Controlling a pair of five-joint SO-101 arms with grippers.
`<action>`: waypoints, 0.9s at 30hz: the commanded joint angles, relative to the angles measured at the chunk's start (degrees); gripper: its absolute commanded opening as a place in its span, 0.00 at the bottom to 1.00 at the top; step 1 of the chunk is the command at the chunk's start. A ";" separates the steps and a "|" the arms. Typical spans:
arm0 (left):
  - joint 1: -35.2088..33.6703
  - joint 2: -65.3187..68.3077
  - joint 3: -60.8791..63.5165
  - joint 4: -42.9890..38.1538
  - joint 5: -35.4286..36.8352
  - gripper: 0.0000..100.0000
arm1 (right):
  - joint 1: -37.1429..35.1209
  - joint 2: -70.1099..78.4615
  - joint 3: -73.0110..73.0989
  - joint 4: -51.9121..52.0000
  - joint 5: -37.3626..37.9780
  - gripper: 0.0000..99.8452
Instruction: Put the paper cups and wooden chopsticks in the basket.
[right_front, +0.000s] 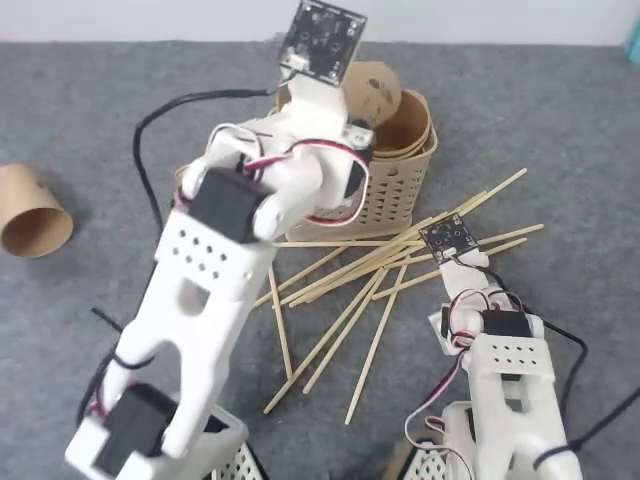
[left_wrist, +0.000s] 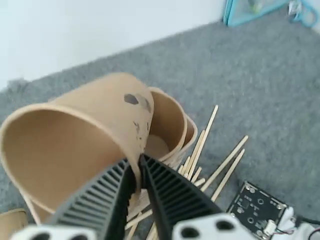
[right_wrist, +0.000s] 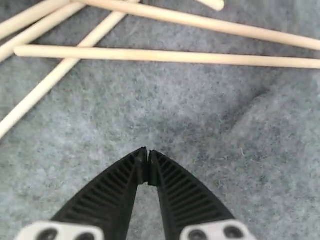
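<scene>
My left gripper (left_wrist: 139, 165) is shut on the rim of a brown paper cup (left_wrist: 75, 145), holding it tilted over the beige basket (right_front: 400, 195). In the high view this cup (right_front: 378, 88) hangs above the basket's back rim. Nested paper cups (left_wrist: 169, 122) sit inside the basket below it. Another paper cup (right_front: 35, 212) lies on its side at the far left. Wooden chopsticks (right_front: 350, 280) lie scattered on the grey mat in front of the basket. My right gripper (right_wrist: 147, 167) is shut and empty, low over the mat just short of some chopsticks (right_wrist: 165, 56).
The right arm (right_front: 505, 365) stands at the front right, its camera board (right_front: 452, 237) over the chopstick pile. The left arm's white body (right_front: 200, 300) crosses the left middle of the mat. Black cables (right_front: 150, 130) trail behind the left arm.
</scene>
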 joint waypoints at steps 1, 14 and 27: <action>1.41 0.44 -4.00 0.44 -1.32 0.01 | -0.66 -1.45 -0.35 -0.22 0.44 0.01; 6.24 -0.79 -5.49 0.00 -1.58 0.02 | -0.66 -1.45 -0.35 -0.22 0.44 0.01; 4.04 -0.88 -7.08 0.70 -1.23 0.33 | -0.66 -1.45 -0.35 -0.04 0.44 0.01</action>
